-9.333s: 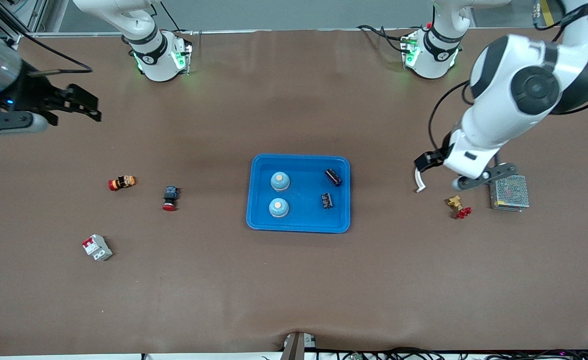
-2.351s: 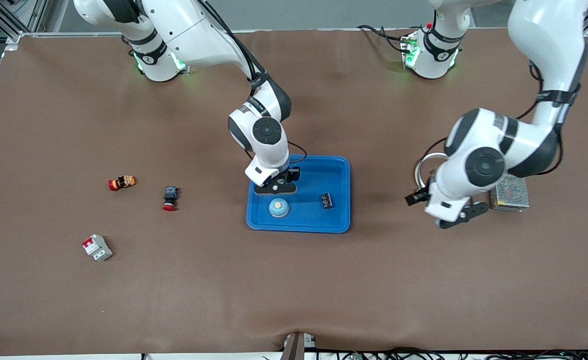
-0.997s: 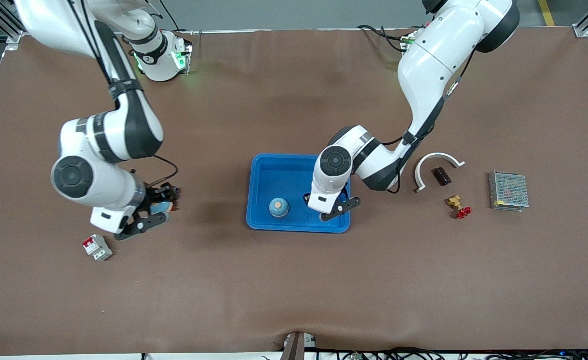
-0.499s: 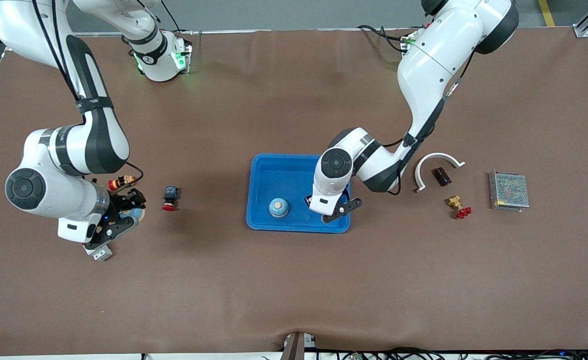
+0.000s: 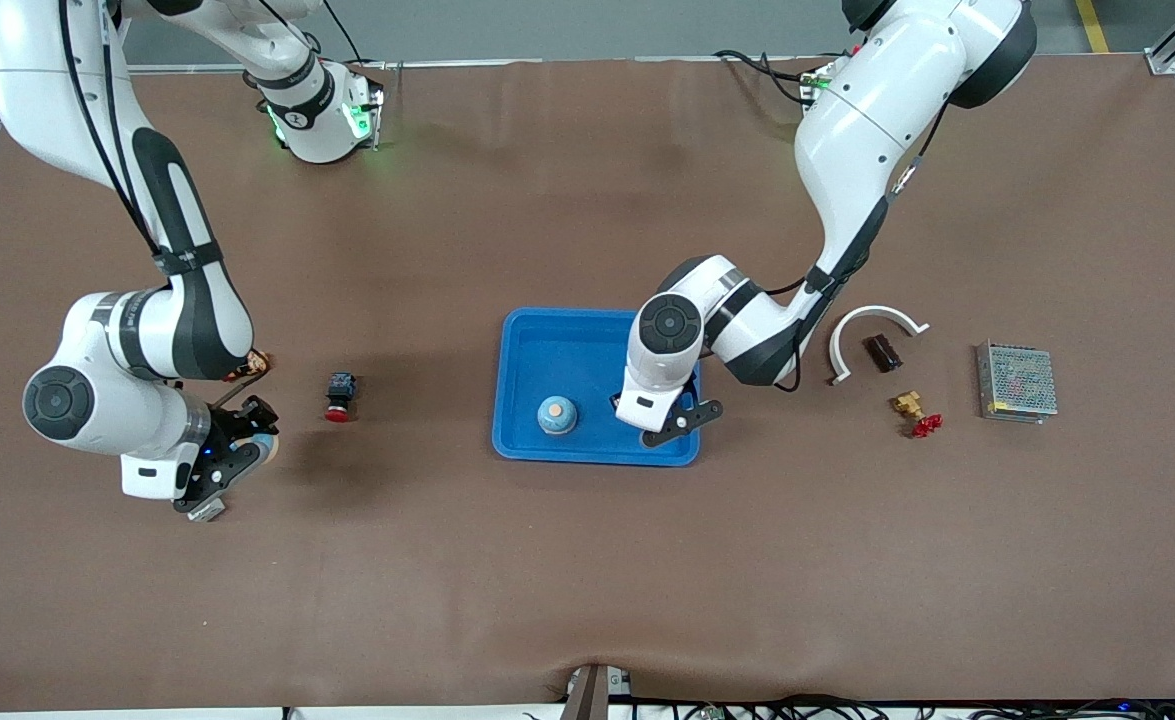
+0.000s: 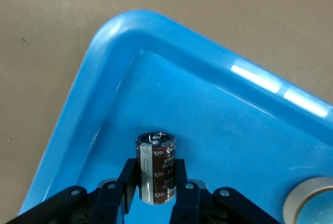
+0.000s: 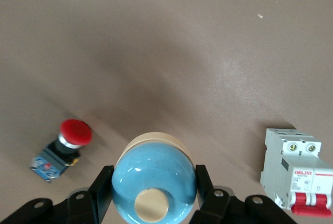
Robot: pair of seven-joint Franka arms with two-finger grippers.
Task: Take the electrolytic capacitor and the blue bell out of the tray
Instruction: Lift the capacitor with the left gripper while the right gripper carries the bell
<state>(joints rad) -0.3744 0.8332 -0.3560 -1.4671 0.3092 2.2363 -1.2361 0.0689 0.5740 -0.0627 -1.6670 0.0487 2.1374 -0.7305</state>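
My left gripper [image 5: 661,416] is low inside the blue tray [image 5: 597,316], shut on a dark brown capacitor [image 6: 156,154] that lies on its side between its fingers [image 6: 183,174]. A second capacitor [image 5: 884,352] lies on the table inside a white curved piece [image 5: 872,318]. My right gripper [image 5: 237,456] is shut on a blue bell [image 7: 154,182] with a cream button, low over the table beside a white circuit breaker [image 7: 294,174]. Another blue bell [image 5: 556,414] stands in the tray; its edge shows in the left wrist view [image 6: 312,206].
A red push button [image 5: 339,397] lies between my right gripper and the tray, also in the right wrist view [image 7: 62,146]. An orange-red switch [image 5: 257,362] is half hidden by the right arm. A brass part [image 5: 913,410] and a metal power supply [image 5: 1017,382] lie toward the left arm's end.
My right gripper has carried one bell out of the tray toward the right arm's end, next to the circuit breaker. My left gripper set one capacitor by the white piece and returned into the tray.
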